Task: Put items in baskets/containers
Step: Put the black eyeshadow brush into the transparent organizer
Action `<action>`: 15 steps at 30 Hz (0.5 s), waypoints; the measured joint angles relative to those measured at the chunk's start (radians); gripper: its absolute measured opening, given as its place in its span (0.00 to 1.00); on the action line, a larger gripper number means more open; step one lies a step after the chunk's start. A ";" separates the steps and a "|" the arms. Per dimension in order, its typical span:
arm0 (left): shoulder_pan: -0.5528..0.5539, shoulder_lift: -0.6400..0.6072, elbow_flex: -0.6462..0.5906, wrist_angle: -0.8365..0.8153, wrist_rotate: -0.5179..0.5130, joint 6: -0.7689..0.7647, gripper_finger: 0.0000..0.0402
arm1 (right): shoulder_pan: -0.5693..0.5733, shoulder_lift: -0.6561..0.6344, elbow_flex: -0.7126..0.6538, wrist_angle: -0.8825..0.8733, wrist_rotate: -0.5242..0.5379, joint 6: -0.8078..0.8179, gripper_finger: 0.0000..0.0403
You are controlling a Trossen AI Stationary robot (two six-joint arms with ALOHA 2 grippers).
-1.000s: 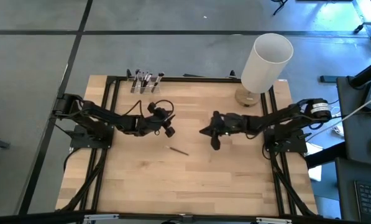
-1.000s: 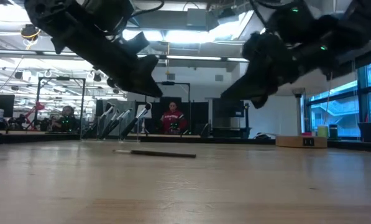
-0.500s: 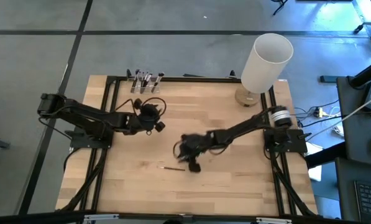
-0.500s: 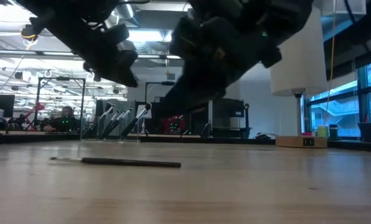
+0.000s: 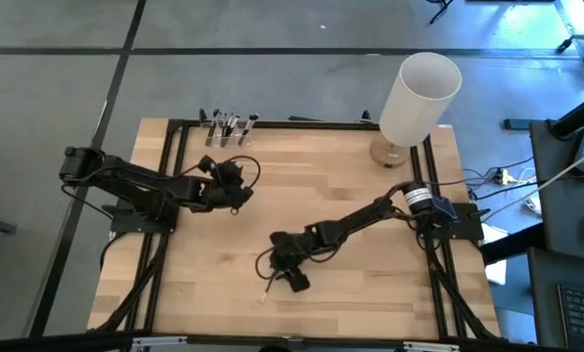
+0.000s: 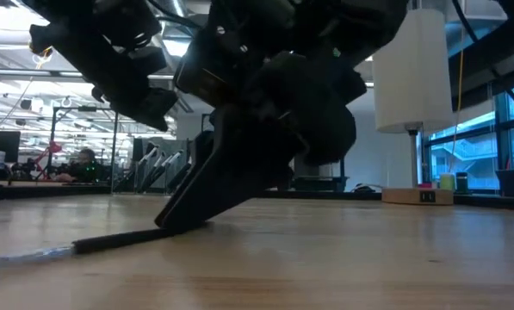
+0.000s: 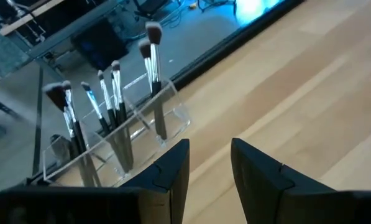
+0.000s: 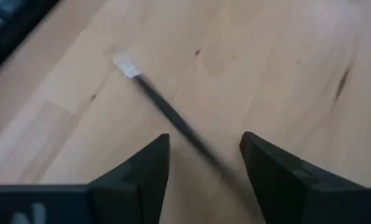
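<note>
One thin brush [image 8: 166,109] with a dark handle and a pale end lies flat on the wooden table, near the middle front [image 5: 268,286]. My right gripper [image 8: 204,146] is open and low over it, with one finger on each side of the handle; it also shows in the high view [image 5: 275,269]. A clear compartment row [image 7: 129,134] at the table's far left edge [image 5: 228,132] holds several brushes standing bristles up. My left gripper [image 7: 209,149] is open and empty, in front of that row [image 5: 241,191]. My right gripper comes at the brush slanting down from the table's right. Its fingers straddle the dark handle [image 8: 191,140] and lie roughly along it. In the low view a fingertip [image 6: 183,220] reaches the table at the handle's end. It touches the brush.
A tall white cylinder [image 5: 419,93] stands on a wooden base at the table's far right corner. A black frame [image 5: 174,166] runs along the table's edges. Bare wood lies between the arms and along the near edge.
My right gripper has gone toward the table's left and near edge and come down to the brush. The brush has slid toward the near edge and turned about. My left gripper has drawn back a little toward the table's left.
</note>
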 joint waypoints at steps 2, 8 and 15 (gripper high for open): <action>0.000 -0.001 0.000 0.015 -0.007 0.000 0.28 | 0.001 0.000 0.001 -0.027 0.065 -0.014 0.47; 0.000 -0.001 0.000 0.015 -0.008 0.000 0.28 | -0.008 -0.003 0.000 -0.126 0.190 -0.119 0.26; 0.000 -0.001 0.000 0.015 -0.006 -0.016 0.28 | -0.049 -0.001 0.000 -0.185 0.158 -0.151 0.03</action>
